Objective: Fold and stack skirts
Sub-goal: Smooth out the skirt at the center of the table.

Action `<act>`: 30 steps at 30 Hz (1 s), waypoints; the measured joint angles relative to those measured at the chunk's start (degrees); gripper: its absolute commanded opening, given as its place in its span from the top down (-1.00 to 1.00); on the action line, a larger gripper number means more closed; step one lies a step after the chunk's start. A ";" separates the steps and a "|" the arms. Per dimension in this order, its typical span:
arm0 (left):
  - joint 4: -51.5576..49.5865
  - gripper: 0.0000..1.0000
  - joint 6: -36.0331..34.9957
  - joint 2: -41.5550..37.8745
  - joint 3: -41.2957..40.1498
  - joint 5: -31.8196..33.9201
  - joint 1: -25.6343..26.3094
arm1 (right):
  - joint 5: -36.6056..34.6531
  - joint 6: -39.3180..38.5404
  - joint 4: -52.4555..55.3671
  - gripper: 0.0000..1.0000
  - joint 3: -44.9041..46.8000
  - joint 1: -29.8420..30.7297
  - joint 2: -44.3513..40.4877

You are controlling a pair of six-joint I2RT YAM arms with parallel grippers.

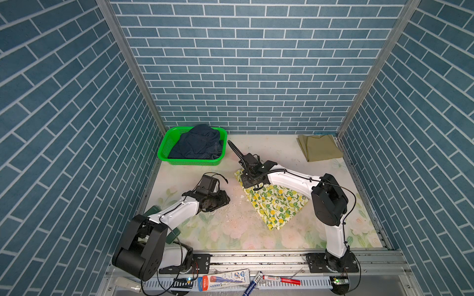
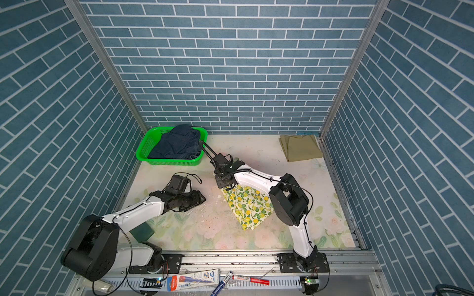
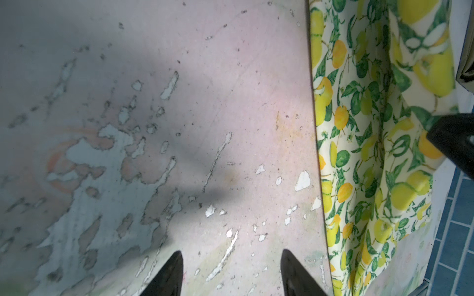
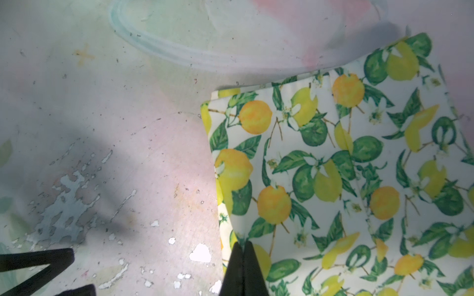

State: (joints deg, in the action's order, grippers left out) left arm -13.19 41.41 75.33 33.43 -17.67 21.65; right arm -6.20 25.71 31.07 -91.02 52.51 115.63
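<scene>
Only navy denim skirt point(image 1: 198, 144) fills green basket point(image 1: 189, 162).

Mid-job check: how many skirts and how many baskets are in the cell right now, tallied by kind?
Skirts: 3 (plain olive-khaki cloth skirt, cream lemon-and-leaf print cloth skirt, dark navy denim skirt)
Baskets: 1 (green plastic mesh basket, holding the denim one)
Total: 4

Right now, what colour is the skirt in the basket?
Dark navy. The skirt shows best in a top view.
</scene>
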 measured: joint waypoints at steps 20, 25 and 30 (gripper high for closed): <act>0.37 -0.23 0.39 -1.66 -2.34 -0.17 -0.04 | 1.51 2.99 1.16 1.00 -8.68 0.24 8.48; 1.09 -0.23 0.48 -1.66 -2.64 -0.28 -0.04 | 1.51 3.02 1.33 1.00 -8.90 0.24 8.55; 1.51 -0.22 0.63 -1.66 -2.73 -0.44 -0.04 | 1.55 3.02 1.27 1.00 -8.90 0.24 8.63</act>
State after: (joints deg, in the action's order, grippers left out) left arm -11.68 42.04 73.67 30.70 -18.11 21.61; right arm -4.64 28.73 32.34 -99.92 52.75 124.27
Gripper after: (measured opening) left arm 0.612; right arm 0.044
